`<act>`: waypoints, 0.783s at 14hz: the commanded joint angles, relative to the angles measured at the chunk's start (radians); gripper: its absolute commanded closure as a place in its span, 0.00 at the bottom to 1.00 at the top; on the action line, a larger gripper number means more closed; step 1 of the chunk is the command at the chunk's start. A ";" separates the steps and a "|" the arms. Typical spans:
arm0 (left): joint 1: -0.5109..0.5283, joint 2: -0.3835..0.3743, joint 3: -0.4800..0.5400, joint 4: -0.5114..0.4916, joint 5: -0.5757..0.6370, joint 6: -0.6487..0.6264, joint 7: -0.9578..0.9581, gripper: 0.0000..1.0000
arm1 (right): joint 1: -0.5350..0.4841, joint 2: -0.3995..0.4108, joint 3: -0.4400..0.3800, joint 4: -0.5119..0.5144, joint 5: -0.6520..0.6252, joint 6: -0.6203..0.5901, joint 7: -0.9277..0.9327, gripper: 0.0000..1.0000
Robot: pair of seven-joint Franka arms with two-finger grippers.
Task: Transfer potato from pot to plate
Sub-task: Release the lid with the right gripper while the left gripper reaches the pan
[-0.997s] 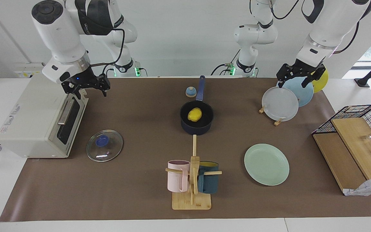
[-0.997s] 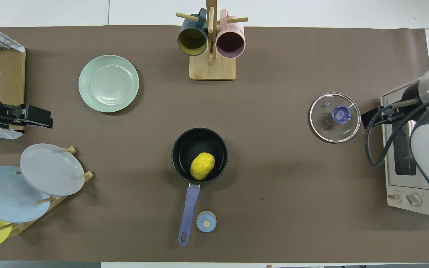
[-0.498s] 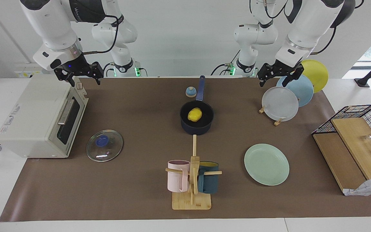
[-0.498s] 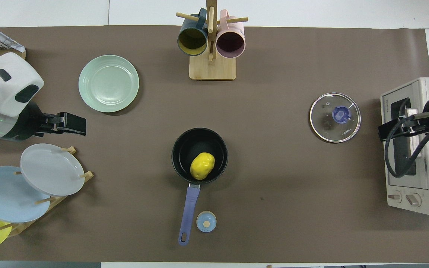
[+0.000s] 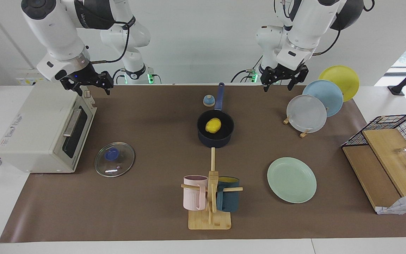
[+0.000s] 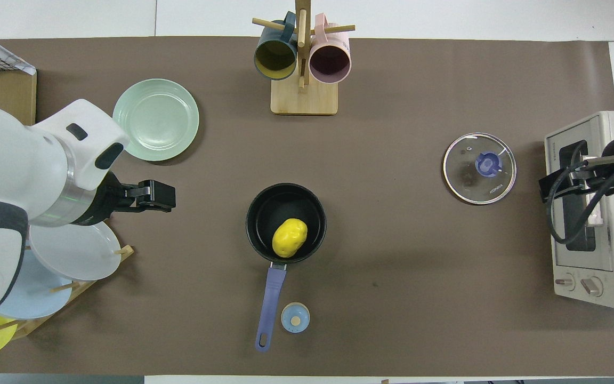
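The yellow potato (image 5: 213, 125) lies inside the dark navy pot (image 5: 220, 140) at the middle of the mat; the pot's blue handle points toward the robots. In the overhead view the potato (image 6: 289, 237) sits in the pot (image 6: 263, 209) on the side by the handle. The mint-green plate (image 5: 291, 180) lies flat and bare, farther from the robots, toward the left arm's end; it also shows in the overhead view (image 6: 155, 119). My left gripper (image 5: 283, 84) (image 6: 153, 194) is open and empty, raised over bare mat between the pot and the plate rack. My right gripper (image 5: 87, 86) is open and empty, raised over the toaster oven.
A toaster oven (image 5: 37, 130) and a glass lid (image 5: 114, 159) are at the right arm's end. A mug rack (image 5: 210, 197) stands farther out than the pot. A plate rack (image 5: 308, 113) and a wire basket with boards (image 5: 389, 148) are at the left arm's end. A small blue knob (image 5: 208, 101) sits beside the pot handle.
My left gripper has moved from over the plate rack toward the pot. My right gripper rose over the oven earlier and has since held still. The potato has not moved.
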 commanded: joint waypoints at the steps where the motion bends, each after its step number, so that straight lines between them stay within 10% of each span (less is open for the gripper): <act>1: -0.024 -0.070 0.013 -0.102 -0.036 0.031 -0.010 0.00 | 0.009 0.000 -0.009 0.026 0.010 -0.008 0.041 0.00; 11: -0.177 0.017 0.014 -0.199 -0.077 0.333 -0.237 0.00 | -0.029 0.010 -0.058 0.010 0.036 0.033 0.050 0.00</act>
